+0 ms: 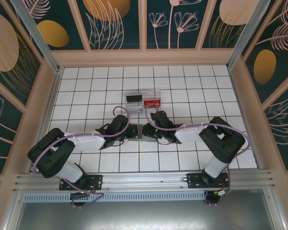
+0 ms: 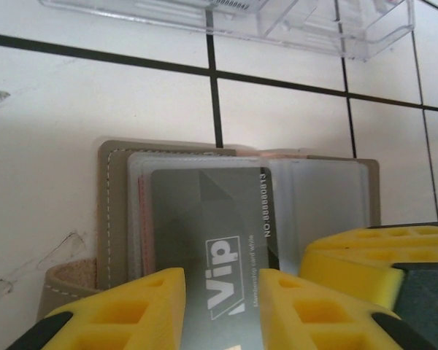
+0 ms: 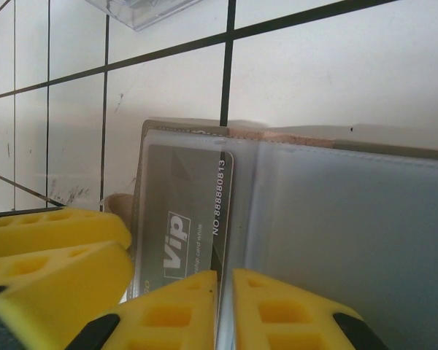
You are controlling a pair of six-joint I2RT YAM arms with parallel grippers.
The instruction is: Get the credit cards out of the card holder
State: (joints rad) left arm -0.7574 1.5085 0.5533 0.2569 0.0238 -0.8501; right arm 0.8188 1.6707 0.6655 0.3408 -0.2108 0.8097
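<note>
The grey card holder (image 1: 138, 132) lies open on the tiled table between my two grippers. Its left panel (image 2: 113, 211) carries a grey "Vip" credit card (image 2: 204, 211), partly slid out of the clear sleeve, with a pink edge (image 2: 143, 219) beside it. My left gripper (image 2: 223, 310) is open, its yellow fingers straddling the card low over it. My right gripper (image 3: 225, 310) sits at the holder's middle fold, jaws a narrow slit apart beside the card (image 3: 186, 189). The right panel's clear sleeve (image 3: 350, 219) looks empty. In the top view the left gripper (image 1: 128, 132) and the right gripper (image 1: 148, 130) nearly touch.
A clear plastic tray (image 1: 143, 91) stands just behind the holder, with a black card (image 1: 133, 97) and a red card (image 1: 152, 102) in it. The same tray (image 2: 314, 29) appears close ahead in the wrist views (image 3: 142, 9). Wooden walls enclose the table on three sides.
</note>
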